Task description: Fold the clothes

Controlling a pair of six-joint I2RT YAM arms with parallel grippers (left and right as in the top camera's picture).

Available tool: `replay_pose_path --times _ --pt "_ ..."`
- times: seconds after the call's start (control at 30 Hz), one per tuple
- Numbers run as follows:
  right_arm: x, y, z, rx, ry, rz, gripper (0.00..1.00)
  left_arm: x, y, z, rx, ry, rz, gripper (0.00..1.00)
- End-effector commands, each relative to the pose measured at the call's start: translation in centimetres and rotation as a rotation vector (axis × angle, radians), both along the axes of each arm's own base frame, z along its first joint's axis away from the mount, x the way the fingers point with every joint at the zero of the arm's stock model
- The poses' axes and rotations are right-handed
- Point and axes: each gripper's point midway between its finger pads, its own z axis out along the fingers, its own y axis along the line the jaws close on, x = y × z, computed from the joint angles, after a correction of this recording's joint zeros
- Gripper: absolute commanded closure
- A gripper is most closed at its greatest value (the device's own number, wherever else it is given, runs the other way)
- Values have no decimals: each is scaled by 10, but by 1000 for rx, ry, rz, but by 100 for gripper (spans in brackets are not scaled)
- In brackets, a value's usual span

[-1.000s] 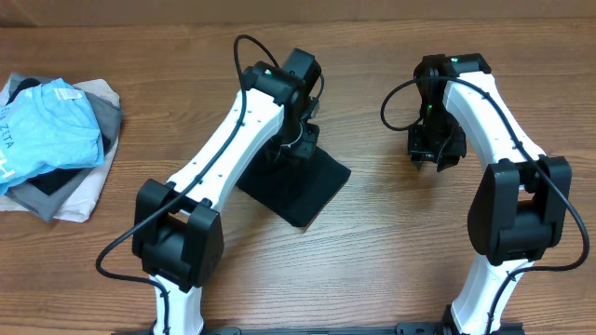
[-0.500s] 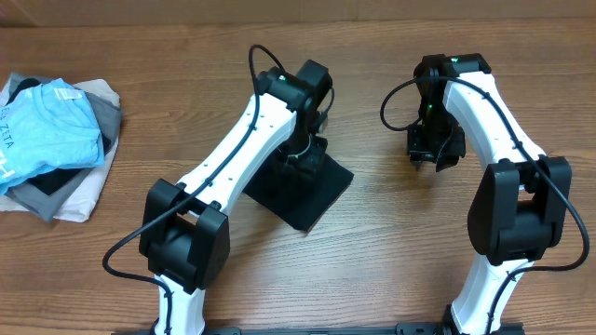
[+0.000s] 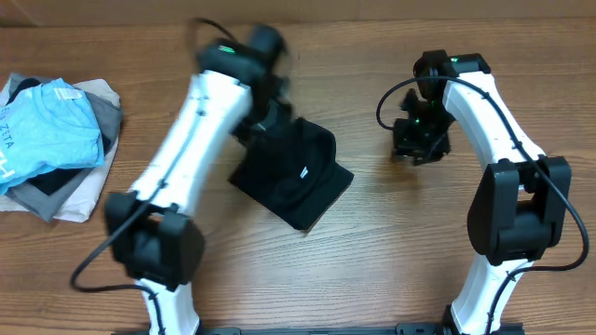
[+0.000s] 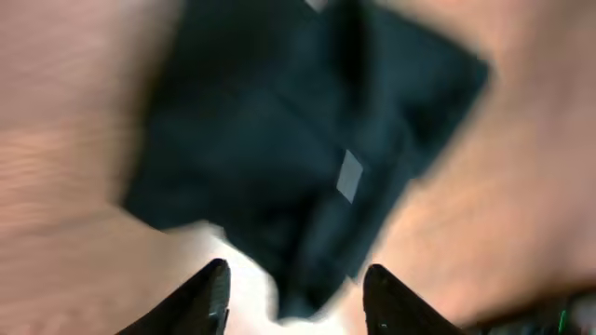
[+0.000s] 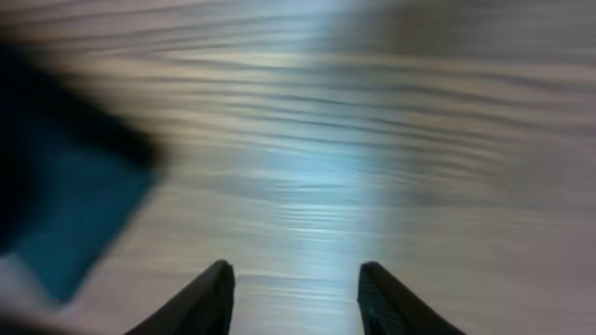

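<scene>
Black garment (image 3: 293,177): folded, lying flat near the middle of the table (image 3: 391,251), one corner pointing to the near side; a small white tag (image 3: 304,173) shows on its top face
Left tool (image 4: 296,279): fingers about half open with nothing between them, over the far left edge of the garment; blurred in the overhead view
Right tool (image 5: 293,279): fingers part open over bare wood, gripping nothing, well to the right of the garment
Pile of clothes (image 3: 56,149): at the left edge of the table, a light blue shirt (image 3: 51,130) on top of grey, white and dark pieces, close beside the left arm's elbow, well apart from the right arm
</scene>
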Motion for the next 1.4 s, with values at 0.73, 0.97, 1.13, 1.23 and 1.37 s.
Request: replay_pose_path --times 0.73,0.97,1.13,1.23,1.37 --pt "45 103 10 -6 -336 87 96 35 58 -88 -25 135 302 32" --pt "-12 60 -36 -220 -108 -69 91 31 52 -88 -19 140 268 32" --pt "-33 52 -55 -247 -46 -54 52 31 51 -88 -19 139 267 32" --pt "-38 45 -50 -257 -21 -61 52 32 49 -88 -22 132 260 32" --pt "-39 42 -24 -253 -23 -72 52 42 42 -87 -40 84 237 30"
